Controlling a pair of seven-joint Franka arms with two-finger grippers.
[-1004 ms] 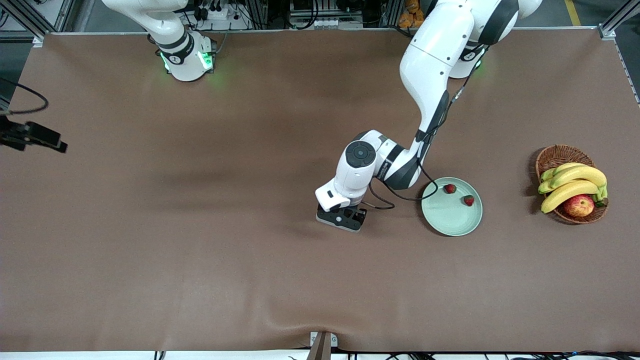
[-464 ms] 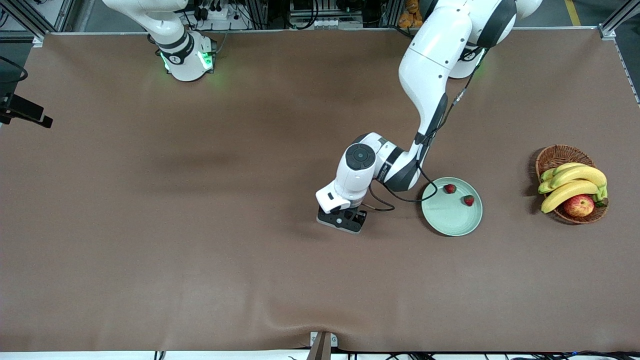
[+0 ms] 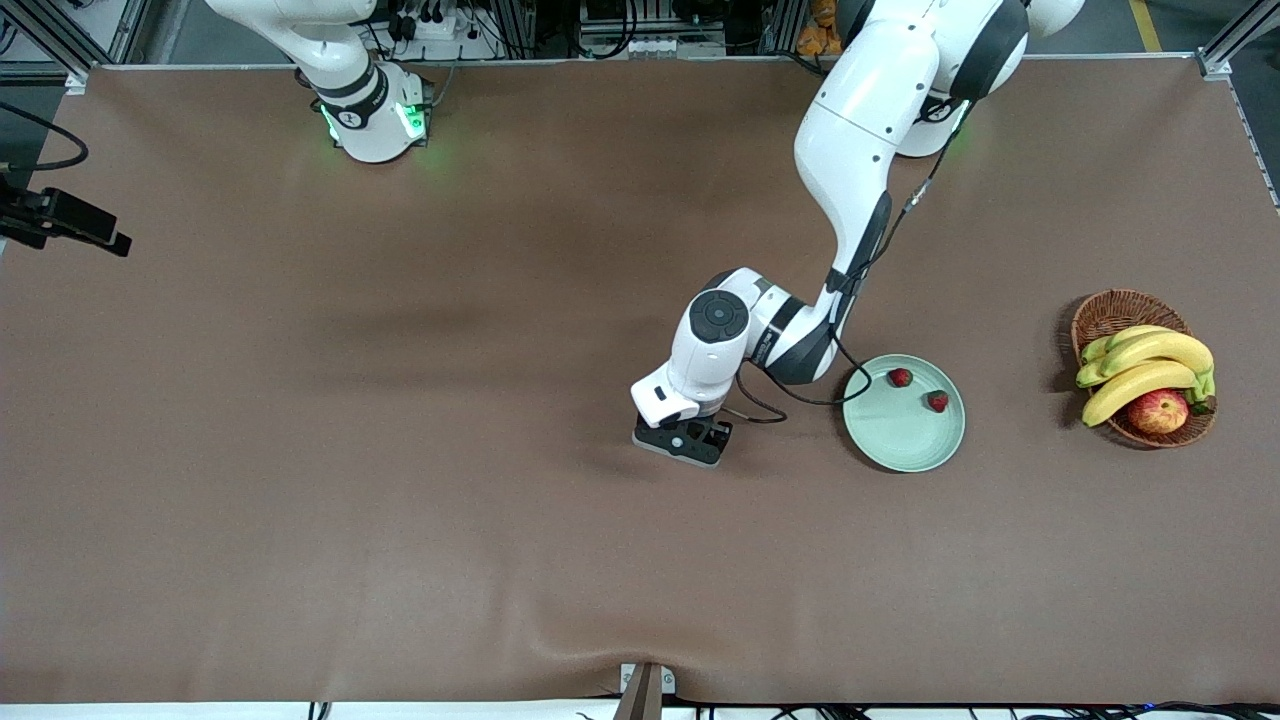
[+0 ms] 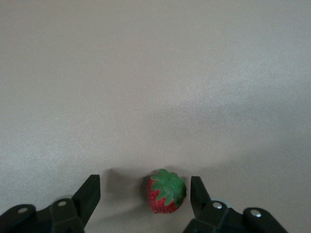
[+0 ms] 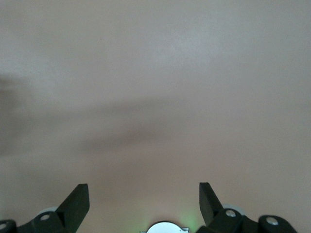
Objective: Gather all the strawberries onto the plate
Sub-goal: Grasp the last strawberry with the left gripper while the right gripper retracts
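Note:
The pale mint-green plate lies on the brown table and holds two strawberries near its rim toward the robots. My left gripper is down at the table beside the plate, toward the right arm's end. In the left wrist view the left gripper is open, and the third strawberry lies on the table between its fingers, closer to one finger and not gripped. This strawberry is hidden under the hand in the front view. My right gripper is open and empty; its arm waits by its base.
A brown wicker basket with bananas and a red-yellow apple stands toward the left arm's end of the table. A black cable hangs from the left arm over the plate's rim. My dark right gripper sticks in at the table's edge.
The left hand has shifted very slightly over the same spot. The dark right gripper at the table's edge moved up, then slightly down. The plate and its two strawberries have not moved.

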